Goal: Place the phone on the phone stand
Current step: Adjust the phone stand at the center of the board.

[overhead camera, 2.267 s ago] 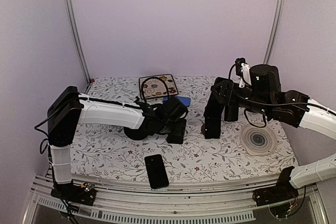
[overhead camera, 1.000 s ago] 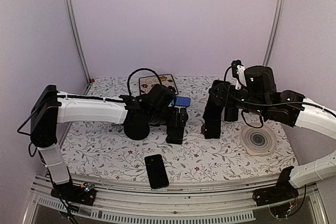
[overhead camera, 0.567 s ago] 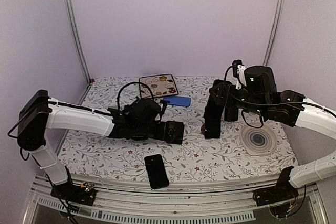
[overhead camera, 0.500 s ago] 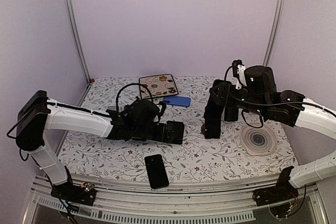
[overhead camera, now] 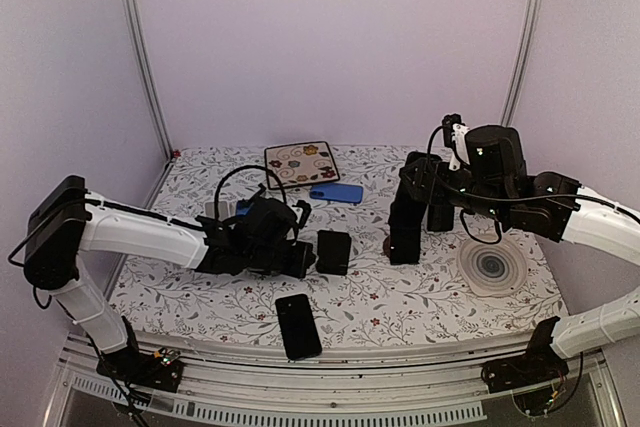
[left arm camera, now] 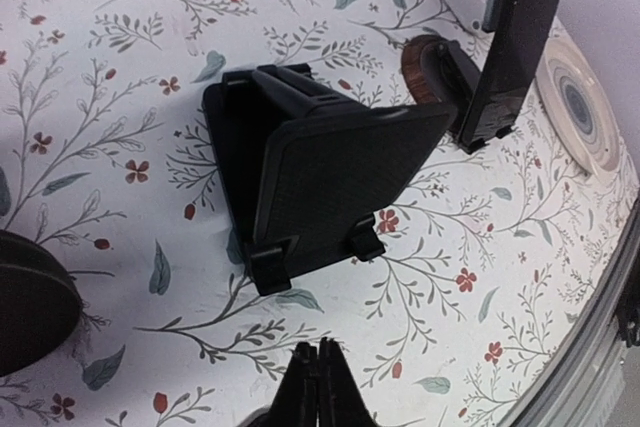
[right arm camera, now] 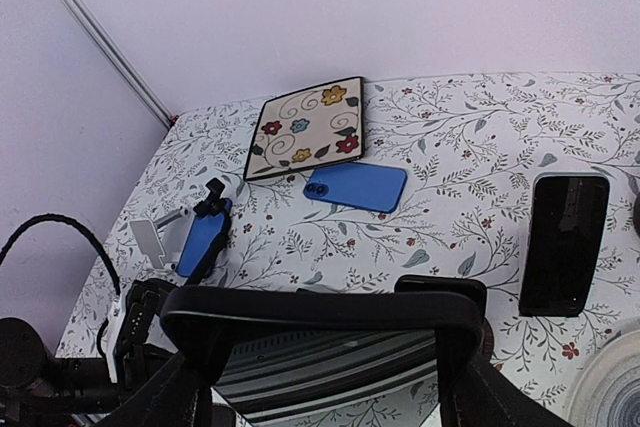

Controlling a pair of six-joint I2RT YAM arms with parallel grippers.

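The slim black glass-faced phone (overhead camera: 298,325) lies flat on the flower-printed counter (overhead camera: 430,297) near its front edge, well apart from the black plastic folding phone stand (overhead camera: 333,250), which stands upright nearer the middle; a blue phone (overhead camera: 336,192) lies flat farther back, and the black one looks the likelier object, being closest to the arms. It should handle as a stiff, fairly light slab with a slippery, breakable face; lying flat it offers little to pinch, so the long edges are the place to take it, across its width and near the middle for balance. The left tool (left arm camera: 319,372) hangs low just beside the stand, its fingers together on nothing and touching nothing; they would need to part before any grasp. The right tool (overhead camera: 420,232) reaches down toward the counter beyond the stand; its fingers are apart.
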